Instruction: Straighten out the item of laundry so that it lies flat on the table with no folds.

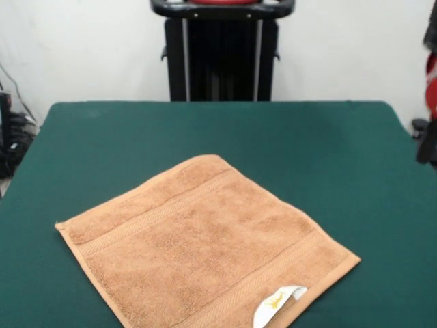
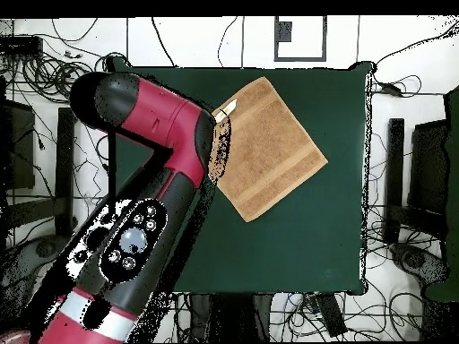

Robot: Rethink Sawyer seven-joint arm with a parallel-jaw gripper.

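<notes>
The item of laundry, an orange-tan towel (image 1: 205, 246), lies spread on the green table (image 1: 328, 150), turned like a diamond, with its near corner cut off by the picture's bottom edge. Its woven bands show and no fold is visible. A small white label (image 1: 276, 304) curls up at its near right edge. In the overhead view the towel (image 2: 273, 148) sits at the table's (image 2: 296, 242) upper middle, with the label (image 2: 226, 109) at its upper left edge. The red and black arm (image 2: 148, 170) covers the table's left part and the towel's left corner. The gripper shows at the right edge of the front view.
The black pedestal (image 1: 222, 55) stands behind the table's far edge. Part of the red and black arm shows at the right edge of the front view. Cables (image 2: 269, 309) and dark equipment (image 2: 430, 170) surround the table on the floor.
</notes>
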